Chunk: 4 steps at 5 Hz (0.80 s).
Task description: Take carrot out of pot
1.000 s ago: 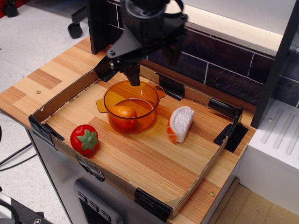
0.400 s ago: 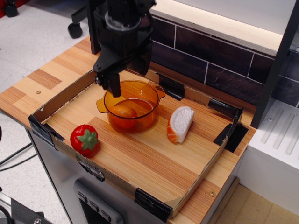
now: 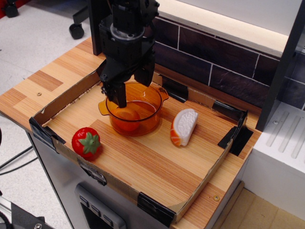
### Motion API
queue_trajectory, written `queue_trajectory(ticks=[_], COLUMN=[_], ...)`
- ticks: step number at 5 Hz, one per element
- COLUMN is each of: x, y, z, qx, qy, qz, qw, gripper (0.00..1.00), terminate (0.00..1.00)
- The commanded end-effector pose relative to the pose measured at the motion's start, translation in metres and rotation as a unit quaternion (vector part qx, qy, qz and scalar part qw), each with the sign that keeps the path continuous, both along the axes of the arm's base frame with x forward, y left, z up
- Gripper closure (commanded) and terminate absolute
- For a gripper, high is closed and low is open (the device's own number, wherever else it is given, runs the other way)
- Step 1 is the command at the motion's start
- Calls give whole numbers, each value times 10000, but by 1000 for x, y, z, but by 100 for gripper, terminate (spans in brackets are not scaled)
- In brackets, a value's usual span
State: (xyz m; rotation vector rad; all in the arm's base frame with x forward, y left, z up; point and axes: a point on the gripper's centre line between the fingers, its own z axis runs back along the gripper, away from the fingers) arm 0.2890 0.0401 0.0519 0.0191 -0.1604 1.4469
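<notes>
Gripper (image 3: 131,89) hangs over the pot (image 3: 151,119), jaws spread, nothing held. Carrot (image 3: 126,116) lies inside the pot, toward its left. Strawberry (image 3: 86,142) sits left-front of the pot.

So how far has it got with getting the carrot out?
Nothing is out yet: the carrot lies inside the pot. In hand is the approach: the open gripper hangs over the pot's left rim, one finger dipping near the carrot. Left: grasp it, lift it, and set it outside the pot.
</notes>
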Motion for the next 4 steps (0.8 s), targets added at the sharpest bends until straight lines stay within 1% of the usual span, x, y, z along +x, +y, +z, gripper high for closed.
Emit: queue_trajectory(ticks=[1, 2, 3, 4], x=[4, 5, 6, 7], y=[-8, -9, -9, -8], z=[-2, -13, -16, -22], qx=[-15, 41, 66, 141], qy=[-30, 41, 127, 131], qz=[240, 318, 393, 403], qw=[9997, 9995, 9991, 9990], gripper=[0, 0, 0, 0], terminate=[0, 0, 0, 0])
